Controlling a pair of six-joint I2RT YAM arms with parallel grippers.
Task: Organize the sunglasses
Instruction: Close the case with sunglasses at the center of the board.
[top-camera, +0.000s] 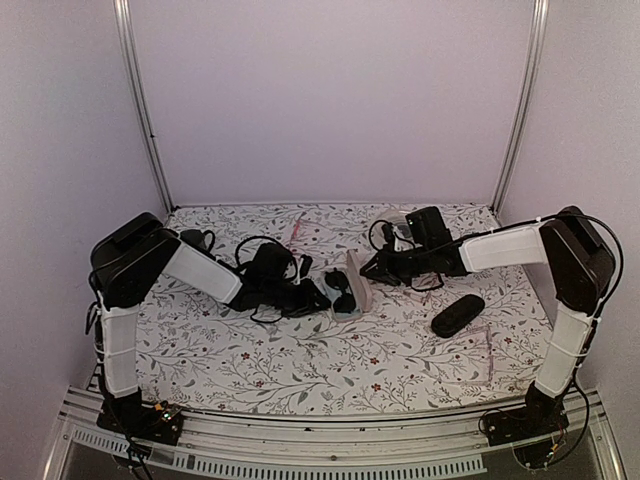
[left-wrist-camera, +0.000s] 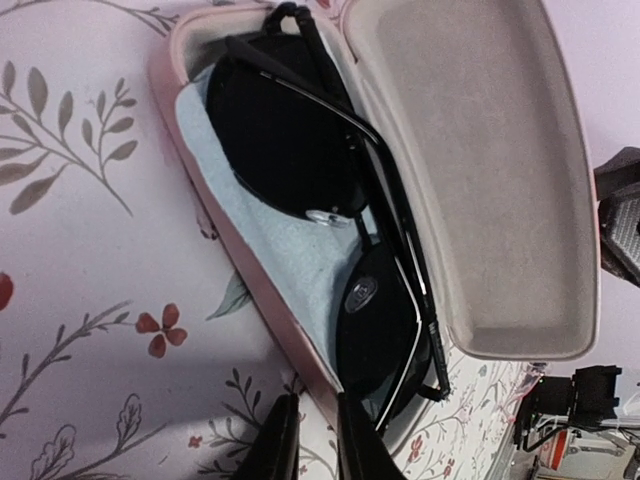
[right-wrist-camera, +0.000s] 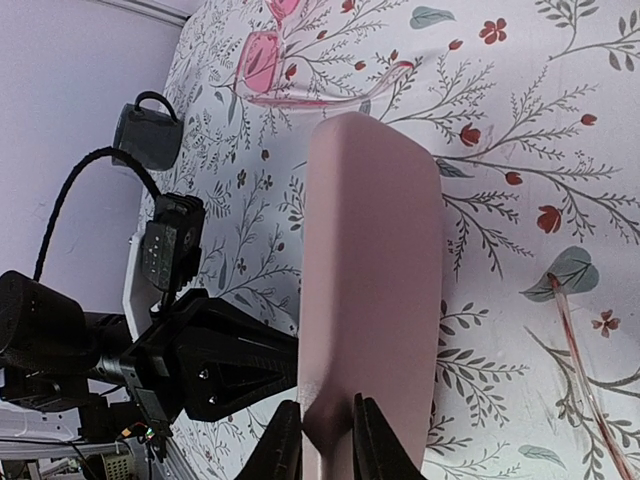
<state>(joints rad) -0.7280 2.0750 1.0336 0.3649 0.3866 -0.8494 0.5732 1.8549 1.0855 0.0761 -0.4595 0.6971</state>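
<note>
Closing the case (top-camera: 352, 285) on the flowered table (top-camera: 300, 370) looked like the step in hand; doing it well would have meant swinging the lid (right-wrist-camera: 370, 280) down slowly about its hinge while the base (left-wrist-camera: 170, 90) was held against sliding; the temple ends poking up at one end of the base would have needed watching, since they could catch the lid's rim; the pale blue cloth (left-wrist-camera: 270, 250) should not have been trapped in the seam. The sunglasses (left-wrist-camera: 290, 150) lay folded in the open base on that cloth, with the lid standing open beside them; the right gripper (right-wrist-camera: 325, 440) had both fingertips at the lid's outer face, so the sunglasses sat beyond the lid, hidden from that wrist; the left gripper (left-wrist-camera: 313, 445) had its fingers nearly together at the base's near rim, just beside one lens and clear of the sunglasses; whether it pinched that rim could not be told.
</note>
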